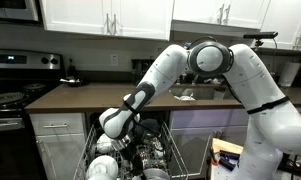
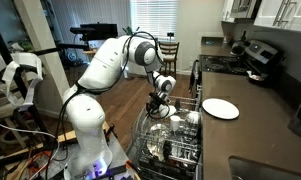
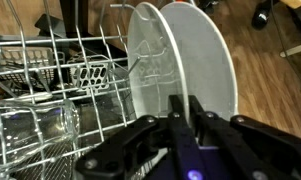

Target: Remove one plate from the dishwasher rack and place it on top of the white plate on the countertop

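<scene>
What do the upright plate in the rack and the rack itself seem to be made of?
The upright plate: probably glazed ceramic, white and glossy with soft reflections. The dishwasher rack: likely coated metal wire, thin pale rods in a grid.

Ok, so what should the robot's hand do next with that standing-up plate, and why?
Probably close on its rim first, then lift straight up a little. The gripper seems still part open around the rim of the upright round white plate, which stands among the tines of the grey-white wire dishwasher rack. Pulling sideways could knock the plate beside it.
</scene>
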You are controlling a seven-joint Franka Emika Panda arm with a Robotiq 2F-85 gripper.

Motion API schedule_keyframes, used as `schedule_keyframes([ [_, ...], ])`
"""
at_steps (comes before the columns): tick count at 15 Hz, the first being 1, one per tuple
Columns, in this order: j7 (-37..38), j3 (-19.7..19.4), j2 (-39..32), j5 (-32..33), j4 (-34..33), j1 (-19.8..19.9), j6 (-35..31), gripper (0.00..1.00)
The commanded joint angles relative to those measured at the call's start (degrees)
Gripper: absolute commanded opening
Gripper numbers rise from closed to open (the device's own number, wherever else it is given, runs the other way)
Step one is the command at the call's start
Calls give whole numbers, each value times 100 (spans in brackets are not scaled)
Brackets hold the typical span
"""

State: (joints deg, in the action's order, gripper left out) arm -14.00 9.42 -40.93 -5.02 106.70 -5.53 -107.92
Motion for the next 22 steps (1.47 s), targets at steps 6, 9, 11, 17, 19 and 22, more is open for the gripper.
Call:
schedule_keyframes([
  [6,83,9,-14,-19,-113,10,233,36],
  [9,89,7,-5,-25,-109,12,229,40],
  [11,88,5,6,-20,-101,11,221,51],
  [17,81,7,26,-19,-83,11,202,18],
  [19,81,7,30,-16,-80,10,206,4],
  [22,102,10,42,-29,-79,7,202,35],
])
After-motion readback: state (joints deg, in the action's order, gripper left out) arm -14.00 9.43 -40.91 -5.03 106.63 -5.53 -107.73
